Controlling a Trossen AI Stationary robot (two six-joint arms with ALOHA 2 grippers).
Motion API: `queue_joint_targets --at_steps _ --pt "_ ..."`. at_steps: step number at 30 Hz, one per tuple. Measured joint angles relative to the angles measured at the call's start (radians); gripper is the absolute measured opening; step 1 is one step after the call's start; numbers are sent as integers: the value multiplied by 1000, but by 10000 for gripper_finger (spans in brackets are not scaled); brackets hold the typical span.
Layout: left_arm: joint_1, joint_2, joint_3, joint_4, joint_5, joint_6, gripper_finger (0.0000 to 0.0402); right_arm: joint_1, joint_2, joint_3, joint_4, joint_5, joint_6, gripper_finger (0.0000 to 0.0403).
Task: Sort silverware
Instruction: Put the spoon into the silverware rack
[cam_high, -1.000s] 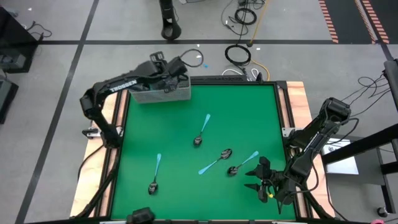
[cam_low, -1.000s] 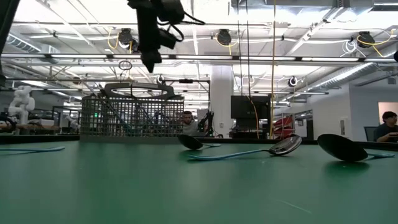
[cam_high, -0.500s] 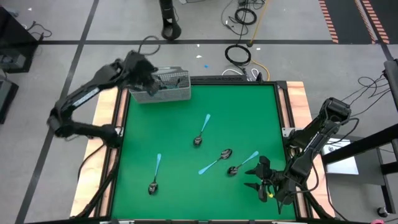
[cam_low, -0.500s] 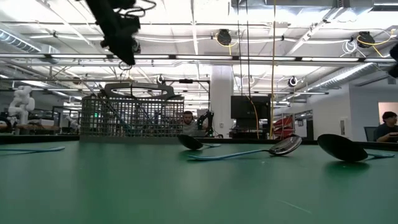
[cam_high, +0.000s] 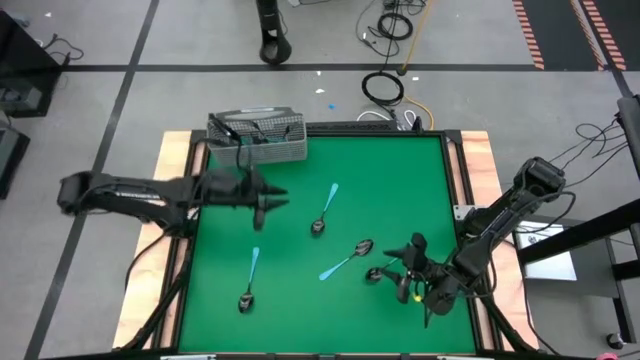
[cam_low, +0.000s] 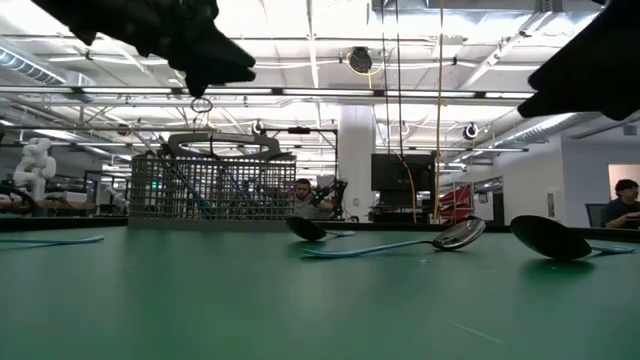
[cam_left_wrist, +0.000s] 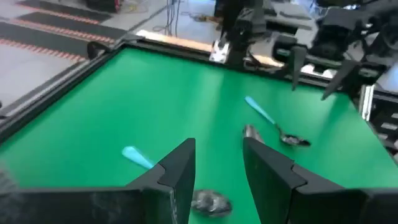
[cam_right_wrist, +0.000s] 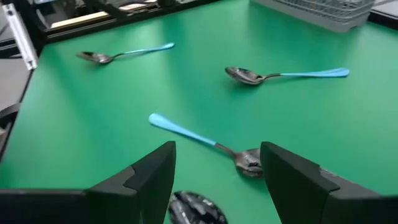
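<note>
Several spoons with light blue handles lie flat on the green mat: one near the middle (cam_high: 325, 210), one (cam_high: 346, 260) beside it, one (cam_high: 374, 273) by the right gripper, and one (cam_high: 249, 278) toward the near left. My left gripper (cam_high: 272, 200) (cam_left_wrist: 214, 168) hovers open just left of the middle spoon, whose bowl (cam_left_wrist: 208, 200) shows below its fingers. My right gripper (cam_high: 404, 266) (cam_right_wrist: 214, 180) is open above the right-hand spoon, whose bowl (cam_right_wrist: 196, 208) shows between its fingers, untouched.
The grey wire-mesh basket (cam_high: 258, 140) (cam_low: 210, 185) stands at the far left corner with dark utensils inside. The mat's raised rails (cam_high: 455, 190) frame the work area. Open mat lies along the far right and the near edge. A person (cam_low: 625, 200) sits in the room beyond.
My left arm has swung away from the basket, toward the near edge and out over the mat, coming down beside the middle spoon with its fingers pointing toward the table's right. My right gripper has shifted a little left and toward the far edge, over the right-hand spoon's handle.
</note>
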Motion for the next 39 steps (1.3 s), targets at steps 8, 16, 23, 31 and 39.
queue_joint_targets --at_steps 8,16,23,31,39 --pt "-294 249 80 95 -335 -10 136 -56 0 0 1 -6 -40 224" --pt "-348 546 192 95 -363 -92 136 -137 -18 1 41 -160 -134 224" --pt "-338 700 273 129 -392 -138 136 -171 -23 1 38 -287 -230 224" --pt "-141 783 514 -242 -313 -359 136 -202 -23 1 32 -291 -305 224" --pt "27 954 736 -532 -171 -322 136 -209 -23 1 24 -333 -315 224"
